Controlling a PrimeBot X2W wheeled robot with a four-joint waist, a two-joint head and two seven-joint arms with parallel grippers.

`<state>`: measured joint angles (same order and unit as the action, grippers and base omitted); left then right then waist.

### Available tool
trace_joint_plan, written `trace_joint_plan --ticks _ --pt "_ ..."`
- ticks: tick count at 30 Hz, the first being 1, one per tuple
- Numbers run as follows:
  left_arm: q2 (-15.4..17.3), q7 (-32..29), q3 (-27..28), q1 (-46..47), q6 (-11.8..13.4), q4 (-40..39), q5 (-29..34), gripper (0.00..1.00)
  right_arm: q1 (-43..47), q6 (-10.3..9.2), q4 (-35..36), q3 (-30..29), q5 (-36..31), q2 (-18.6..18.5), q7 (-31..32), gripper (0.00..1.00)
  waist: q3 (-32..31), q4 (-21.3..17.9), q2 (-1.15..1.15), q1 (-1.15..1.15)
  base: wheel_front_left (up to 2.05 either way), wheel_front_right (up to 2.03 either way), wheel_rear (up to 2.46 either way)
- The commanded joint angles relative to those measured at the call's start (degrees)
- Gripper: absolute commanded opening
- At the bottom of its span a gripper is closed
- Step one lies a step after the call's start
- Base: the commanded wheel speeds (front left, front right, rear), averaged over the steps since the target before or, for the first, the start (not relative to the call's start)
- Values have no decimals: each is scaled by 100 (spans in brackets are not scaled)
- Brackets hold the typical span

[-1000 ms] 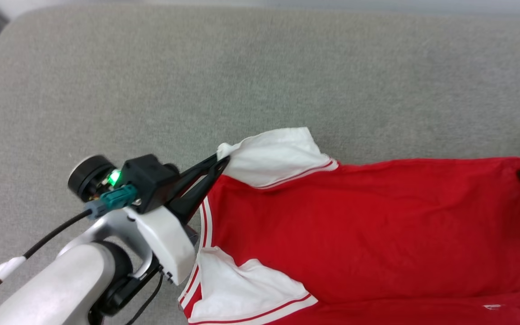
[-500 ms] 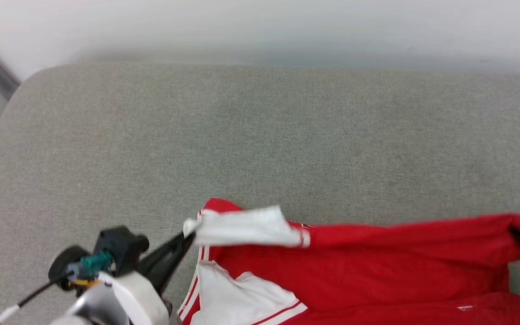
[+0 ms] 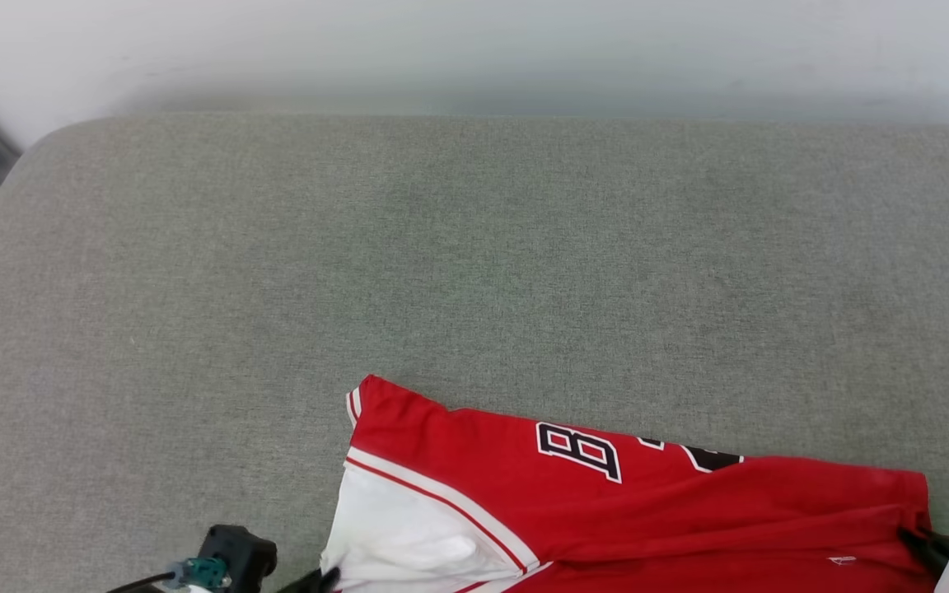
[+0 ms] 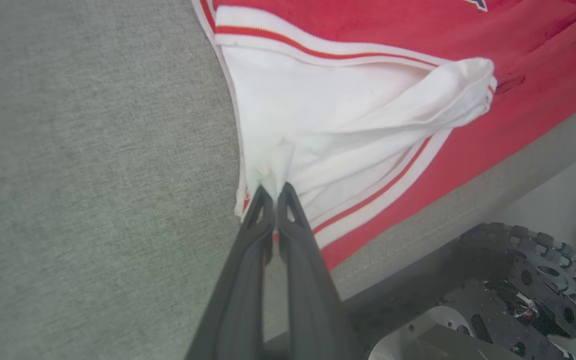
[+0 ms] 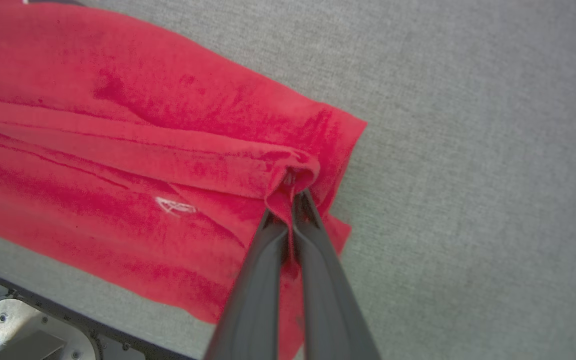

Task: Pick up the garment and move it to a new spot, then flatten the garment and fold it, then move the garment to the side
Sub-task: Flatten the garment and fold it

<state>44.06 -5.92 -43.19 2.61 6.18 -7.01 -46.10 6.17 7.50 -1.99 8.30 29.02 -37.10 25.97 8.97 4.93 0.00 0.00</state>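
While pinching the sleeve [image 4: 348,115] in left gripper [image 4: 274,191], pressed together on white cloth, holds garment [image 3: 647,511] folded along near edge of cushion [image 3: 474,247]. Runs lengthwise left to right, stretched between both grippers, lettering [image 3: 580,451] up. Pinches the red hem [image 5: 295,167] end in right gripper [image 5: 293,189], likewise clamped. Sits equally near each arm; probably calls for both moving together sideways.
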Motion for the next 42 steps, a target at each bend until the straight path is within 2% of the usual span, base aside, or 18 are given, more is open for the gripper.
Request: trace_joint_plan --ticks 1,6,12,13,14,15,23,27,30,32,35,37,40,42 --pt "-91 7 -47 25 -71 169 -2 0 -46 -2 -56 239 -90 -181 -173 0 23 -9 0 0 0 0 0" --pt "-267 21 -216 199 -240 587 133 0 -304 -3 -374 929 -363 -566 -609 0 68 -10 0 0 0 0 0" --pt "-493 140 -371 361 -318 1102 325 0 -565 -3 -878 1442 -315 -646 -925 0 6 6 0 0 0 0 0" --pt "-554 174 -395 342 -354 1173 315 13 -585 -3 -954 1510 -275 -656 -954 35 -25 8 0 0 0 0 0" --pt "-605 223 -403 329 -369 1241 297 44 -612 -3 -998 1552 -245 -667 -1004 98 -52 6 0 0 0 0 0" --pt "-640 284 -395 324 -379 1294 291 100 -656 -3 -1042 1560 -197 -673 -1054 100 -86 2 0 0 0 0 0" --pt "-678 876 -213 310 -276 1249 402 100 -788 -3 -764 1275 538 -756 -1077 100 -466 -47 0 0 0 0 0" --pt "-634 1232 27 318 -111 1026 408 100 -788 -2 -470 922 804 -773 -908 100 -552 -65 0 0 0 0 0" --pt "-656 1646 327 333 136 795 429 100 -757 -2 -191 459 939 -676 -706 100 -610 -67 0 0 0 0 0" --pt "-716 1892 578 283 299 639 417 100 -642 -3 -213 -31 939 -444 -508 100 -635 -70 0 0 0 0 0" --pt "-1014 2087 1138 168 444 423 306 100 -478 -1 -146 -658 854 115 -95 100 -654 -42 0 0 0 0 0" --pt "-1220 2112 1630 105 483 247 516 100 -336 -1 -31 -991 744 464 145 100 -653 -17 0 0 0 0 0" --pt "-1584 2111 2195 -164 425 37 1087 100 -76 -2 127 -1359 399 907 468 100 -618 12 0 0 0 0 0" --pt "-1887 2114 2637 -299 290 -124 1342 100 41 -1 212 -1593 204 1223 595 100 -577 30 0 0 0 0 0"
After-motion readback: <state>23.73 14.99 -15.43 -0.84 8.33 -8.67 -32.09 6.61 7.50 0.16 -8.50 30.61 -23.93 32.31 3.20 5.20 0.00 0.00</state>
